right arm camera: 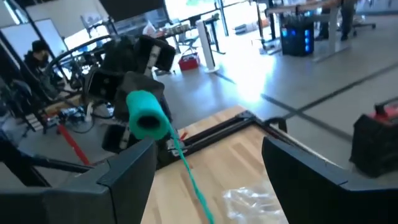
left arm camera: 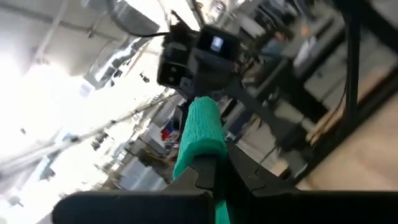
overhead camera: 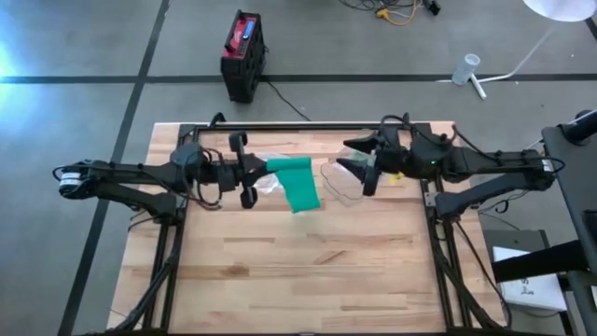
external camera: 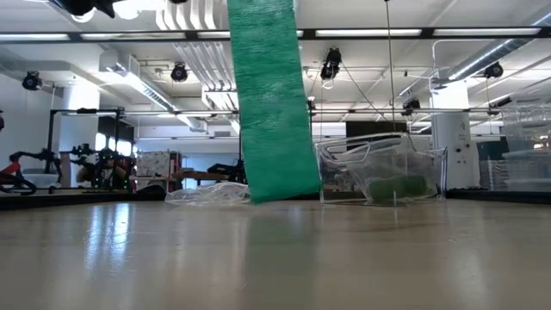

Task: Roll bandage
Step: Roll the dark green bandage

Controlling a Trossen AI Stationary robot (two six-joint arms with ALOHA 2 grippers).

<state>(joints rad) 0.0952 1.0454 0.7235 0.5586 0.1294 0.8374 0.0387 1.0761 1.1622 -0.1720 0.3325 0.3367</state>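
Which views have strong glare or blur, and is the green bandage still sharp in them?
High view: even light, a bright patch at the left edge, green bandage clear. Low view: backlit by ceiling lights, bandage sharp. Left wrist view: white glare, blurred room, bandage readable. Right wrist view: window glare, soft background, roll end clear.

No legible text, label, brand, number or sign appears in any view; markings on the red-and-black box (overhead camera: 242,54), upper centre of the high view, cannot be read.
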